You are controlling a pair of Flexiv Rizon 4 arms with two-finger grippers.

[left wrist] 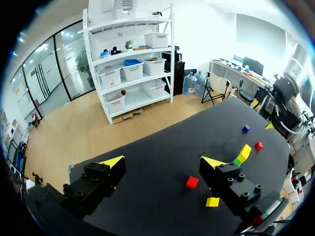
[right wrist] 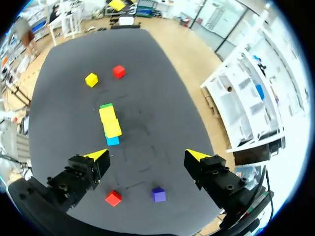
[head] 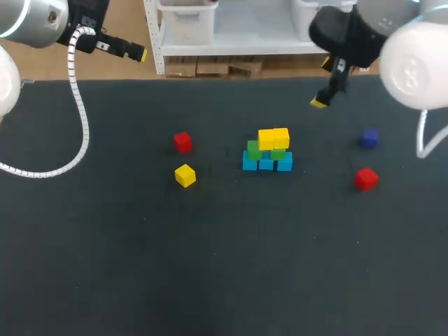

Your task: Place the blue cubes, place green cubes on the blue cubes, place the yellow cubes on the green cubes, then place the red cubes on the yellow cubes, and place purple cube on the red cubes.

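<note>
Well, both of my grippers hang above the table with nothing in them. My left gripper is spread wide and sits at the far left corner, well apart from every cube. My right gripper is just as wide open and hovers over the far right part of the table.

Near the middle stands the stack. Three blue cubes sit in a touching row at the bottom. Two green cubes rest on them, and two yellow cubes lie side by side on the greens. No red sits on top yet.

To the left of the stack, apart from it, lie the left red cube and the loose yellow cube, the yellow one nearer my base. In my left wrist view these two are ahead of my fingers, close by the right-hand one.

To the right of the stack lie the purple cube and the right red cube, near each other but not touching, the red one closer to my base. In my right wrist view both lie under the gap between my fingers, with the stack farther ahead.
</note>
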